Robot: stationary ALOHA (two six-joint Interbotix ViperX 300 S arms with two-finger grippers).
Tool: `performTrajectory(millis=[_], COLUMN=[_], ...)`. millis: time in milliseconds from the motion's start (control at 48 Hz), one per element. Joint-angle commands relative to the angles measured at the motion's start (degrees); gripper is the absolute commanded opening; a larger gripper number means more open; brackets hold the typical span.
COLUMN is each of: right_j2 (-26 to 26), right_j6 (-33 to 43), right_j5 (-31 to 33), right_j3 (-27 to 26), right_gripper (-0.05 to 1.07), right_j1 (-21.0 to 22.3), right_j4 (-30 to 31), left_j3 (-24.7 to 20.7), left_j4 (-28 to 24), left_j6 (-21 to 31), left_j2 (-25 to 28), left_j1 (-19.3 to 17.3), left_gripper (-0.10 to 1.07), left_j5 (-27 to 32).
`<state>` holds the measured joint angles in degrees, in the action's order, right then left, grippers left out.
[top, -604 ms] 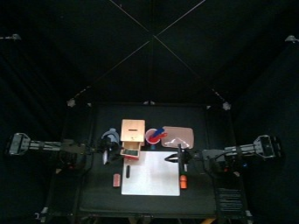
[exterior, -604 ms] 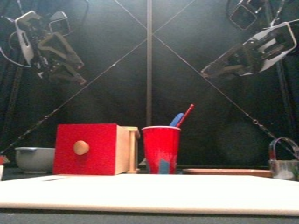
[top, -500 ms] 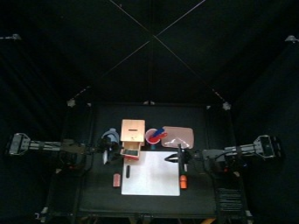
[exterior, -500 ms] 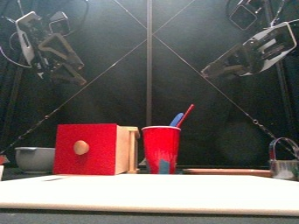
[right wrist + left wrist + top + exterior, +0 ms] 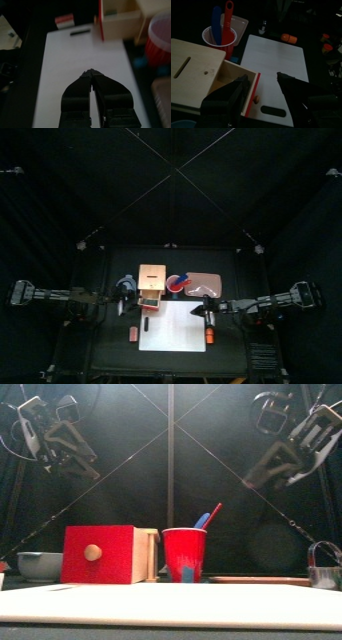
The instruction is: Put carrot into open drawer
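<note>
The carrot is a small orange piece at the white board's right edge, toward the table's front; it also shows in the left wrist view. The tan wooden box stands at the back left, and its drawer with a red front is pulled out toward the board. My left gripper is open and empty beside the drawer. My right gripper is shut and empty above the board, behind the carrot. In the right wrist view its tips point at the board.
A white board covers the table's middle. A red cup with utensils stands right of the box, with a pinkish tray beside it. A small reddish flat piece lies left of the board.
My right gripper has turned above the board, behind the carrot, and hangs lower in the front view. The left arm and the carrot have not moved.
</note>
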<state>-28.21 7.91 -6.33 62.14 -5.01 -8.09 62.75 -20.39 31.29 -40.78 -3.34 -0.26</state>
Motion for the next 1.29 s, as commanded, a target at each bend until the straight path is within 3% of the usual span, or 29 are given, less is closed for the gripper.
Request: performTrajectory(millis=[0,167,312,458,562,917,1271], right_j2=[-1.14,-1.14,-1.14,-0.88,-0.26,2.02,6.50], right_j6=[1.76,8.35,17.05,29.09,39.90,69.43,84.90], right_j5=[9.49,23.38,30.23,41.04,45.26,43.77,37.53], right_j3=[-1.05,-2.37,-3.69,-4.83,-4.66,-4.39,-4.31], right_gripper=[0.34,0.63,0.80,0.86,0.86,0.86,0.86], right_j1=[-1.32,-2.90,-3.87,-4.31,-4.48,-11.60,-16.35], right_j4=[-7.91,-16.52,-16.61,-13.62,-11.95,1.05,8.53], left_j3=[-0.88,-0.88,-0.79,-0.70,-0.70,-0.44,0.35], left_j4=[-0.79,-0.97,-1.05,-1.93,-2.02,-2.99,-5.45], left_j6=[-0.18,-0.44,-0.53,-1.05,-1.05,-1.41,-3.34], left_j2=[0.09,0.09,0.09,0.09,0.09,0.09,0.09], left_j1=[-0.18,-0.26,-0.26,-0.26,-0.26,-1.41,-1.23], left_gripper=[0.86,0.86,0.86,0.86,0.86,0.86,0.86], left_j5=[-0.53,-0.53,-0.53,-0.53,-0.53,-0.53,-4.39])
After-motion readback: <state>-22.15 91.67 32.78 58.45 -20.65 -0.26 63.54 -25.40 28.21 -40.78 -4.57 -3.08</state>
